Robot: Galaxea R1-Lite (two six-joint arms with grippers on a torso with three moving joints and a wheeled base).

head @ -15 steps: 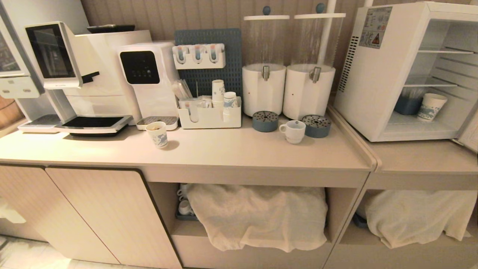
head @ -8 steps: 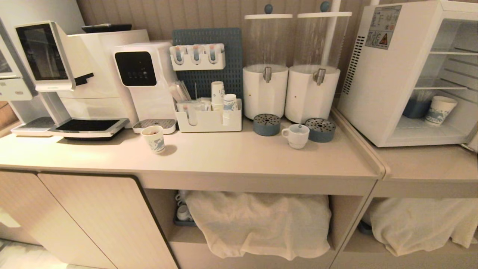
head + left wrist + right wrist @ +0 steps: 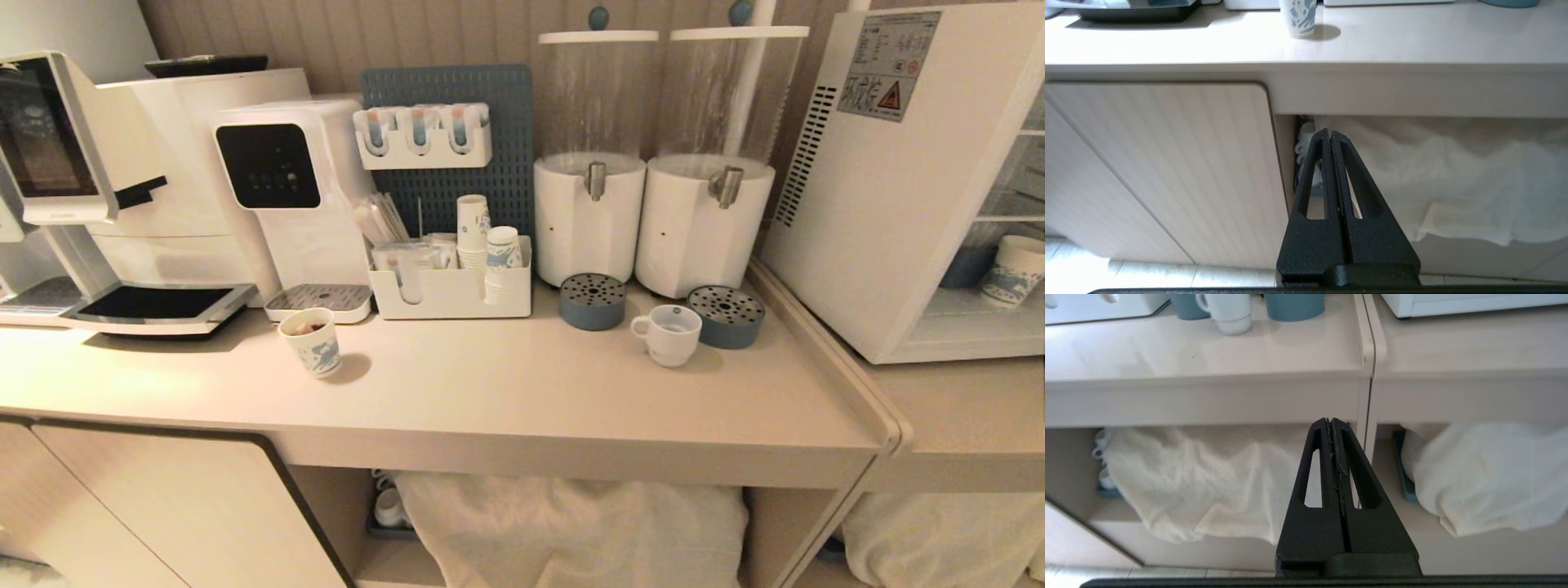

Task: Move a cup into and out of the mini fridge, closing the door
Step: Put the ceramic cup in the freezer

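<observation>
Nearest to you, both arms hang low in front of the cabinet, below the tabletop's front edge. The left gripper [image 3: 1330, 132] has its fingers pressed flat together with nothing between them, aimed at the open shelf with the white cloth [image 3: 1437, 179]. The right gripper [image 3: 1330, 420] is pinched together and empty too, below the seam where the 2 tabletops meet. Neither is anywhere near the work, so your step in hand is the approach.

Use the right arm; it sits closer to the target. Spread that gripper before you raise it, and lift it clear of the tabletop's [image 3: 506, 392] front edge first, then move inward.

The cup [image 3: 668, 334] stands upright toward the tabletop's right end, back from the front edge, just beside a blue drip tray [image 3: 725, 315] under the right drink dispenser [image 3: 704, 224]. Its handle points toward the left end. Come at it from the front, so you do not nudge the tray or the tap above. I would grip across the rim or body rather than the handle.

Farthest, past the right edge, the mini fridge [image 3: 878, 204] stands on the neighbouring tabletop with its interior exposed; a paper cup [image 3: 1010, 270] already sits inside, so aim for the free floor beside it. The door itself is out of sight.
</observation>
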